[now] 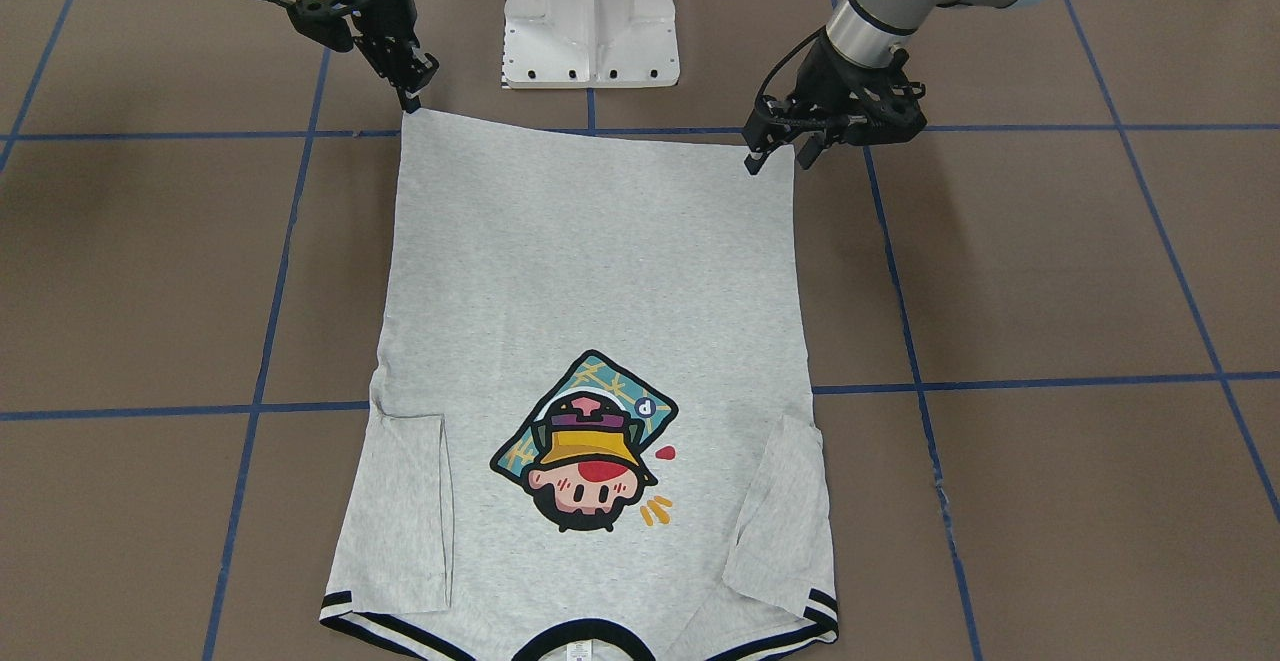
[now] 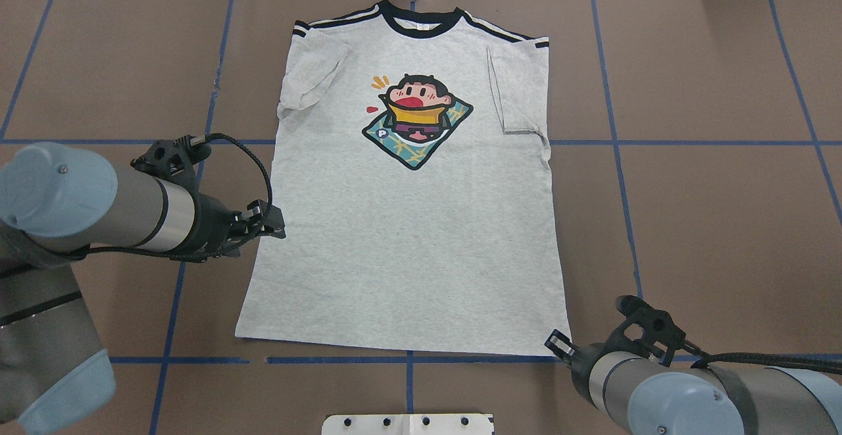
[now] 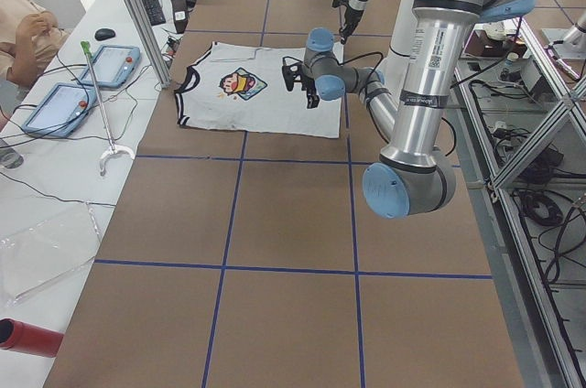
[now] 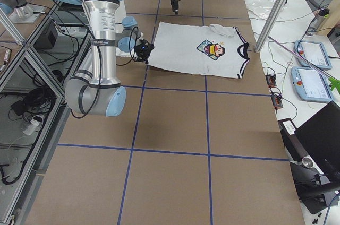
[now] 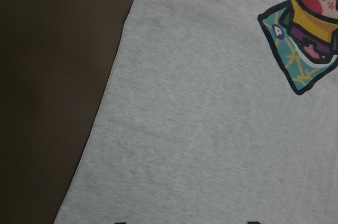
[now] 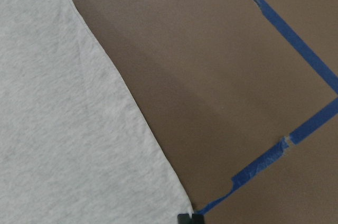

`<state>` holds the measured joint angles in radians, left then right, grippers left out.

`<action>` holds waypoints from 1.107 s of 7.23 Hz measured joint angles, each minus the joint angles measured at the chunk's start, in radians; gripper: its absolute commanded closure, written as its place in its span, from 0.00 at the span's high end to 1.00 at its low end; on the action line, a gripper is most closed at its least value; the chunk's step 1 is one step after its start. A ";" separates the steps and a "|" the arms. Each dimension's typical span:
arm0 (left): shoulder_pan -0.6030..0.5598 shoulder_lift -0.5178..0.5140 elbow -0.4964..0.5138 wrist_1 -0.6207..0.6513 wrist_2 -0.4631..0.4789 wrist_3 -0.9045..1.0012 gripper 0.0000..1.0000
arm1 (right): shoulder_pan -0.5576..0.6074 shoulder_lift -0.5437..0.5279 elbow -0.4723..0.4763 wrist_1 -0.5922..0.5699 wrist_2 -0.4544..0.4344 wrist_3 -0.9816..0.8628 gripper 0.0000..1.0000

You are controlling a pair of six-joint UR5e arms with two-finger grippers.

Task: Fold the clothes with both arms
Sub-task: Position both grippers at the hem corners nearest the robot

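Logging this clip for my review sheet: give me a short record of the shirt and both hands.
T-shirt: flat, print up, both sleeves folded inward
Left hand: open, raised near a hem corner
Right hand: fingers together at the other hem corner; grip unclear
Fold: body not yet folded

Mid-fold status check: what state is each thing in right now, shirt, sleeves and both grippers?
T-shirt, flat on the table, print up.
Sleeves, both folded in over the body.
Left gripper, open, raised beside the shirt's left edge.
Right gripper, looks shut, tip at the hem corner; grip on cloth unclear.
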<state>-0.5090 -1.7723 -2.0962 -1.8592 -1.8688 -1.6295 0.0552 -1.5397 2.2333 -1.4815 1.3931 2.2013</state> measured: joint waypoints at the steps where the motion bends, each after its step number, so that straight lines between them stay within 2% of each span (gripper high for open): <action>1: 0.069 0.028 -0.029 0.016 0.070 -0.074 0.81 | 0.000 -0.004 0.002 0.000 0.002 0.000 0.00; 4: 0.206 0.074 -0.043 0.027 0.177 -0.256 0.81 | 0.000 -0.010 0.011 0.000 0.003 0.000 0.00; 8: 0.277 0.091 0.009 0.032 0.209 -0.297 0.75 | 0.000 -0.009 0.031 0.000 0.003 0.000 0.00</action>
<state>-0.2322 -1.6811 -2.0868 -1.8270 -1.6597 -1.9266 0.0552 -1.5483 2.2642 -1.4818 1.3959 2.2013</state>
